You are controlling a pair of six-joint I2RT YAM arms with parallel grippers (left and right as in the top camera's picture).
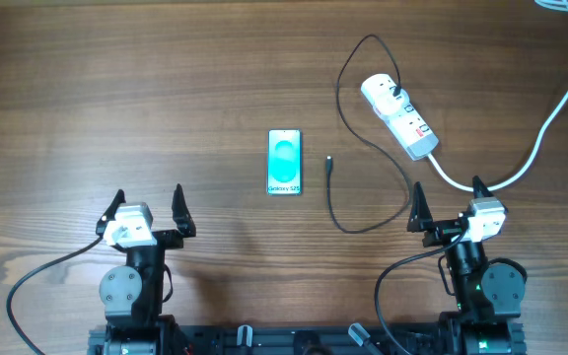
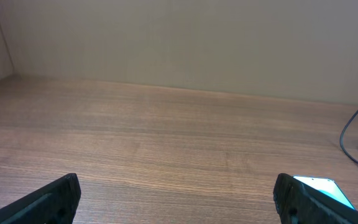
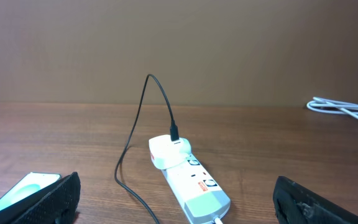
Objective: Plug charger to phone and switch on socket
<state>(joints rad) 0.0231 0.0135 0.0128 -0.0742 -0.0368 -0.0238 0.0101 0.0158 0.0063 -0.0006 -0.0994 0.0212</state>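
The phone (image 1: 284, 162) lies flat mid-table, its cyan screen up; a corner shows in the left wrist view (image 2: 321, 186) and in the right wrist view (image 3: 23, 188). The charger cable (image 1: 341, 89) runs from a white plug on the socket (image 1: 399, 117) in a loop to its black connector tip (image 1: 329, 163), which lies just right of the phone, apart from it. The socket also shows in the right wrist view (image 3: 191, 180). My left gripper (image 1: 146, 209) is open and empty, near the front left. My right gripper (image 1: 449, 199) is open and empty, in front of the socket.
The socket's thick white cord (image 1: 550, 108) curves off to the back right corner and shows in the right wrist view (image 3: 344, 111). Black robot cables (image 1: 37, 276) hang by both arm bases at the table's front edge.
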